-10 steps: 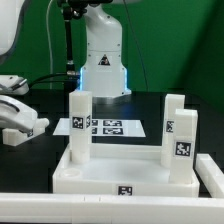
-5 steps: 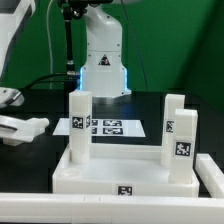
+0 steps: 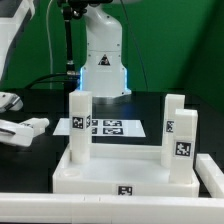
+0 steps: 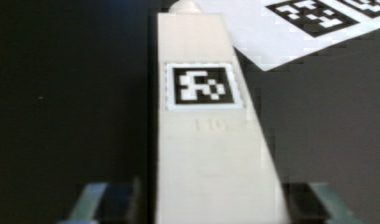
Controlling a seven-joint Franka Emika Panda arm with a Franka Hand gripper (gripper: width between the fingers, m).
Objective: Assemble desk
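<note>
The white desk tabletop (image 3: pixel 112 176) lies at the front centre with tags on its rim. Three white legs stand upright in it: one at the left (image 3: pixel 80 125) and two at the right (image 3: pixel 175 118) (image 3: pixel 184 148). A fourth leg (image 3: pixel 27 128) lies flat on the black table at the exterior view's left. My gripper (image 3: pixel 9 106) is over its outer end. In the wrist view the leg (image 4: pixel 208 120) runs between my fingers (image 4: pixel 107 202), with dark gaps on both sides. My gripper (image 4: pixel 213 205) is open around it.
The marker board (image 3: pixel 108 126) lies on the table behind the tabletop; its corner shows in the wrist view (image 4: pixel 320 25). The robot base (image 3: pixel 103 62) stands at the back centre. A white rail (image 3: pixel 60 210) runs along the front edge.
The loose leg was already flat on the table a second ago and still lies there. My gripper has shifted down.
</note>
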